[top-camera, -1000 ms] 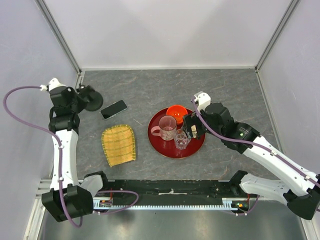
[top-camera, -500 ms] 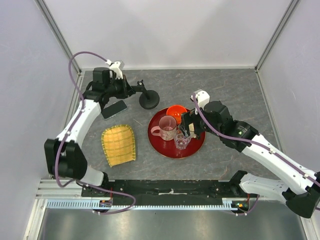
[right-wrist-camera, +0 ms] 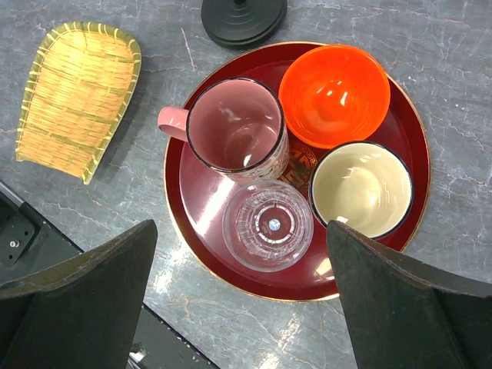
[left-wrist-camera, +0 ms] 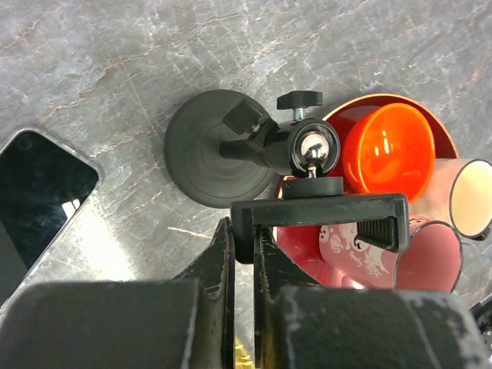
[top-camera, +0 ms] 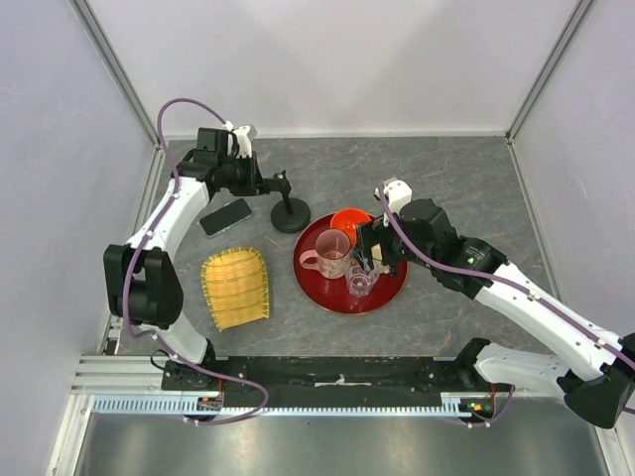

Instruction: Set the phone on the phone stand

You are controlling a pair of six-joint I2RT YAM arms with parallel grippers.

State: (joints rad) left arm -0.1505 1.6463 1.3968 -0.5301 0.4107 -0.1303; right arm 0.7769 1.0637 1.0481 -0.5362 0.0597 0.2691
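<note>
The phone stand (top-camera: pixel 290 211) is black, with a round disc base and a post ending in a bracket. It stands just left of the red tray. My left gripper (top-camera: pixel 266 183) is shut on the bracket (left-wrist-camera: pixel 323 211), pinching its left end between both fingers. The disc base (left-wrist-camera: pixel 211 146) lies below the jaws, and its near edge shows in the right wrist view (right-wrist-camera: pixel 244 17). The phone (top-camera: pixel 226 216) lies flat on the table left of the stand, screen up, with one end (left-wrist-camera: pixel 42 184) in the left wrist view. My right gripper (top-camera: pixel 369 260) hangs open above the tray, nothing between its fingers.
The round red tray (top-camera: pixel 332 302) holds a pink mug (right-wrist-camera: pixel 234 127), an orange bowl (right-wrist-camera: pixel 334 92), a cream cup (right-wrist-camera: pixel 361 188) and a clear glass (right-wrist-camera: pixel 267 224). A yellow woven mat (top-camera: pixel 236 288) lies near the front left. Walls close in the table on three sides.
My left arm swung the stand from the far left edge to the right, past the phone, and it is now beside the tray. The right arm has barely moved.
</note>
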